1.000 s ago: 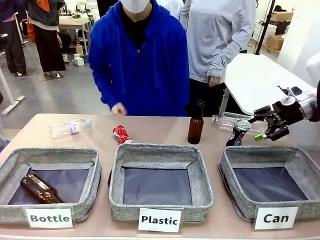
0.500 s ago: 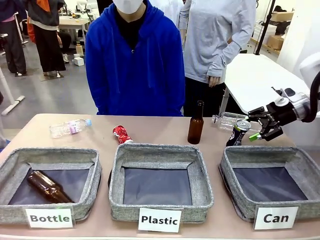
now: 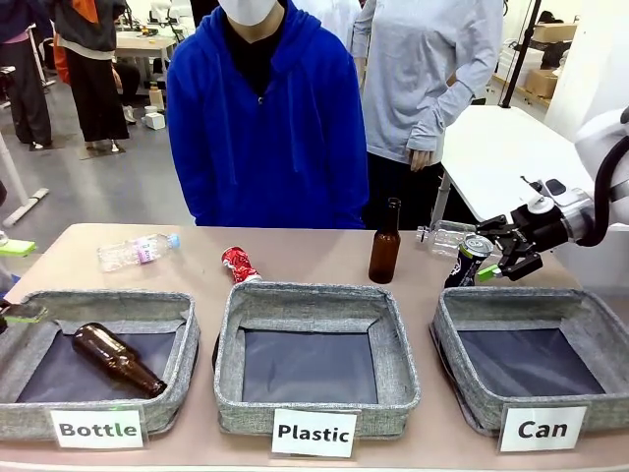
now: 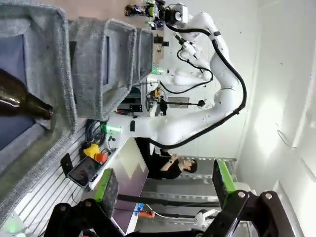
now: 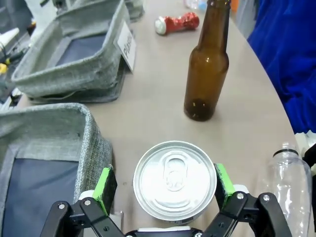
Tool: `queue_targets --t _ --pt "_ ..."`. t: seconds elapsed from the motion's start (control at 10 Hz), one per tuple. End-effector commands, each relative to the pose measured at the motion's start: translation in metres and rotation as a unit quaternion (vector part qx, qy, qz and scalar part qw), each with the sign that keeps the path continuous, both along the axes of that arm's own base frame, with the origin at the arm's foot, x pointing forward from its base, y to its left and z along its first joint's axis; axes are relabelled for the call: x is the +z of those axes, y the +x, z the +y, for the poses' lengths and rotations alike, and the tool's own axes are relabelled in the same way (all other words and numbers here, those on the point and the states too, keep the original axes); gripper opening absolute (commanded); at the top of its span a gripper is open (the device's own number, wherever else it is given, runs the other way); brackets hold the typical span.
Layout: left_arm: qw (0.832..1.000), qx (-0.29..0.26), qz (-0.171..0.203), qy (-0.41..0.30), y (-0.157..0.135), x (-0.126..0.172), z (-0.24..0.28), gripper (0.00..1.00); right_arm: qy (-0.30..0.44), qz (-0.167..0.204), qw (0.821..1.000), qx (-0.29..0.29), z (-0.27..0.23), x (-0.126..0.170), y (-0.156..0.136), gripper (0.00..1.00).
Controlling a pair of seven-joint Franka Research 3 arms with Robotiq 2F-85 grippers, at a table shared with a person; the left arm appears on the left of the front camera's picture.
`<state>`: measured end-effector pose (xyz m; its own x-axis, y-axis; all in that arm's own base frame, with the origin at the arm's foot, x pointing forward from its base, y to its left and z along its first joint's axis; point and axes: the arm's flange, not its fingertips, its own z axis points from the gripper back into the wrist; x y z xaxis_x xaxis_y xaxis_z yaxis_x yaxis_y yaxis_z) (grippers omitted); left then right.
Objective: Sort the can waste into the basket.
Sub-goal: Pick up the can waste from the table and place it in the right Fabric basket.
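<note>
The dark blue and silver can (image 3: 470, 262) stands upright on the table just behind the basket signed "Can" (image 3: 531, 301). My right gripper (image 3: 488, 261) is open around it, one green pad on each side. In the right wrist view the can's silver top (image 5: 174, 180) sits between the pads (image 5: 104, 183), with a small gap on the left, and the Can basket's rim (image 5: 54, 131) is at the lower left. The red can (image 3: 239, 265) lies behind the middle basket, also seen as the red can (image 5: 177, 23). My left gripper (image 3: 14, 281) is open at the table's left edge and holds nothing (image 4: 165, 185).
A brown bottle (image 3: 384, 242) stands left of the blue can, and a clear plastic bottle (image 3: 442, 236) lies behind it. Another clear bottle (image 3: 138, 250) lies far left. A brown bottle (image 3: 118, 359) lies in the Bottle basket (image 3: 98, 300). The Plastic basket (image 3: 314, 295) holds nothing. A person stands across the table.
My right gripper has moved left until its fingers straddle the blue can. The brown bottle has slid right inside the Bottle basket. My left gripper has come into view at the left edge.
</note>
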<state>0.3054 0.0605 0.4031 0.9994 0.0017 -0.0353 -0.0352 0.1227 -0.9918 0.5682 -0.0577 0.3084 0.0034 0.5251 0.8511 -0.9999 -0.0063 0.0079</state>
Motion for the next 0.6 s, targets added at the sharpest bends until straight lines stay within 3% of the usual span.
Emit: queue_targets --t 0.0,0.2,0.3,0.4,0.5 --pt "0.999 -0.015 0.004 -0.028 -0.0087 0.0101 -0.0005 1.0 0.032 0.008 0.999 -0.005 0.0014 0.0009 0.0089 1.0" --pt "0.999 -0.015 0.004 -0.028 -0.0087 0.0101 -0.0005 1.0 0.039 0.022 0.999 -0.009 0.0028 0.0012 0.0103 1.0" --pt "0.999 -0.015 0.004 -0.028 -0.0087 0.0101 -0.0005 1.0 0.038 0.027 0.999 -0.007 0.0021 0.0012 0.01 0.84" --pt "0.999 -0.015 0.004 -0.028 -0.0087 0.0101 -0.0005 1.0 0.031 0.035 0.999 -0.001 0.0014 0.0011 0.0085 0.4" --pt "0.999 -0.015 0.004 -0.028 -0.0087 0.0101 -0.0005 1.0 0.033 0.039 0.999 0.002 0.0015 0.0009 0.0085 0.24"
